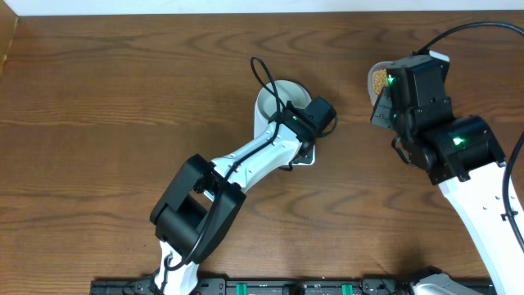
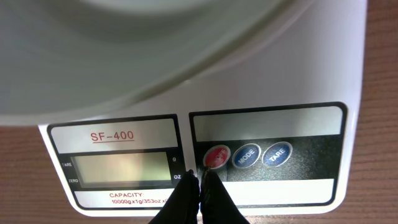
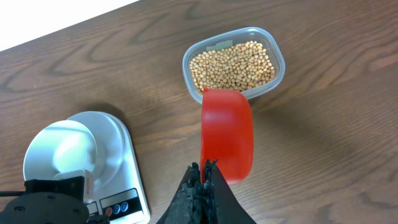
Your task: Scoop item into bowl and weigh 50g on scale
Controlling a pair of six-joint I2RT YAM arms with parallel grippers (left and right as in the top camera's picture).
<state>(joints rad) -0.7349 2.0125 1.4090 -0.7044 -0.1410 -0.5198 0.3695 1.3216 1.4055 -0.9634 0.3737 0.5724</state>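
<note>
On the scale [image 2: 267,124], near the middle of the table, sits the bowl [image 2: 155,50], its pale curved wall filling the top of the left wrist view. That view best shows us the scale's front panel: a grey display [image 2: 118,168] on which we can read no digits, a red button [image 2: 216,157] and two blue buttons [image 2: 246,155] beside it. The left gripper [image 2: 202,180] has its black fingertips pinched together, holding nothing, right at the lower left edge of the red button. Whether they press it we cannot tell.

From overhead, the left arm covers most of the scale, and the right arm hides nearly all of the tub [image 3: 278,56], leaving only a small patch of beans [image 3: 233,65] in sight. The right wrist view shows the tub whole, well right of the scale and heaped with beans. It also shows the right gripper [image 3: 203,171] clenched on a red scoop [image 3: 227,134], whose far end reaches the tub's near rim.
</note>
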